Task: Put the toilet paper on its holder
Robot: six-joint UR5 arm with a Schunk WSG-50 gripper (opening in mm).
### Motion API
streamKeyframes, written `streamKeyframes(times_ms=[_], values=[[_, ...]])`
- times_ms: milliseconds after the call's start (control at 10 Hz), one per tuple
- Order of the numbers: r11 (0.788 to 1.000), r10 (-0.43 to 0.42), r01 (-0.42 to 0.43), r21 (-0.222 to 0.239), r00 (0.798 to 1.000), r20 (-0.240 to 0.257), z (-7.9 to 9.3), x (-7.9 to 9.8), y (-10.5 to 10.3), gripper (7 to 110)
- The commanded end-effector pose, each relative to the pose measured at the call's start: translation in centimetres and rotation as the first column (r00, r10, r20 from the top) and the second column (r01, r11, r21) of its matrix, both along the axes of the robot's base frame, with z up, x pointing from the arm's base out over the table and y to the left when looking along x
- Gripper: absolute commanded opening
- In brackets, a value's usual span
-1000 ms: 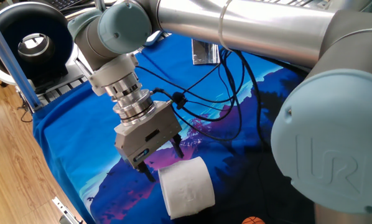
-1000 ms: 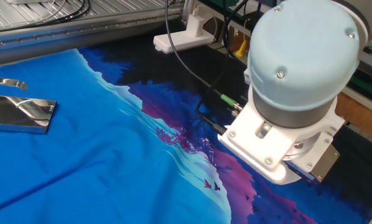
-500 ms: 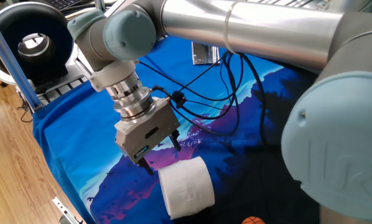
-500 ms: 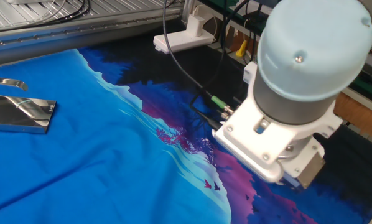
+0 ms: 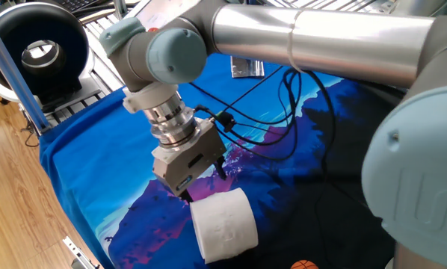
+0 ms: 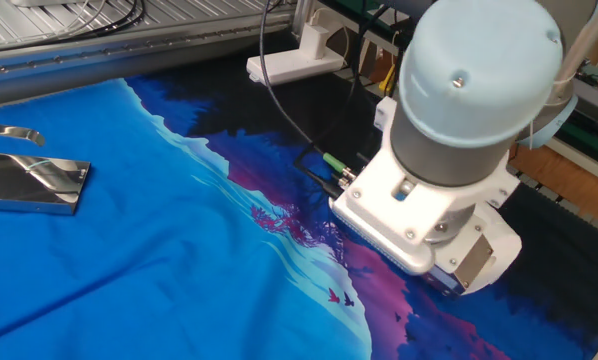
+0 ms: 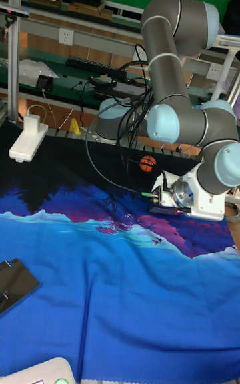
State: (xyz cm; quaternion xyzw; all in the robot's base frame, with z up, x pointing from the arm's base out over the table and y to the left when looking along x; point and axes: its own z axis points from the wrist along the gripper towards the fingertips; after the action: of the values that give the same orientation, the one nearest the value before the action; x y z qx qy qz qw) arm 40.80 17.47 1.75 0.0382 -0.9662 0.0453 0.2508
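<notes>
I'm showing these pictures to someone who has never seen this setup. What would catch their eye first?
Probably the big grey robot arm stretched low over the bright blue and purple cloth that covers the table. Next, its gripper poised right beside the white toilet paper, which lies on its side near the cloth's edge. The shiny metal holder sits far off at the other side of the cloth.

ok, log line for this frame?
phase: approach | gripper: open, just beside roll, not gripping | roll: lying on cloth | holder: bare, far side
</notes>
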Motion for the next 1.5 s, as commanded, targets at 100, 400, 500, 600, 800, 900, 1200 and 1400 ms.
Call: streamKeyframes(times_ms=[100,400,500,600,800,900,1200,1400], values=[[0.999,-0.013,0.014,0.052,1.0,-0.024,-0.8,-1.5,0.9,88],[0.998,-0.016,0.018,0.067,0.999,-0.035,-0.6,-1.6,1.6,88],[0.997,-0.019,0.022,0.071,0.999,-0.041,-0.5,-1.8,1.8,88],[0.997,-0.024,0.028,0.074,0.999,-0.049,-0.5,-2.0,2.2,88],[0.995,-0.037,0.042,0.09,0.998,-0.055,-0.5,-2.0,3.1,88],[0.995,-0.037,0.042,0.09,0.998,-0.057,-0.5,-2.0,3.2,88],[0.995,-0.028,0.03,0.097,0.999,-0.026,-0.9,-0.6,2.9,88],[0.982,-0.095,0.091,0.166,0.995,0.021,0.5,2.1,4.8,88]])
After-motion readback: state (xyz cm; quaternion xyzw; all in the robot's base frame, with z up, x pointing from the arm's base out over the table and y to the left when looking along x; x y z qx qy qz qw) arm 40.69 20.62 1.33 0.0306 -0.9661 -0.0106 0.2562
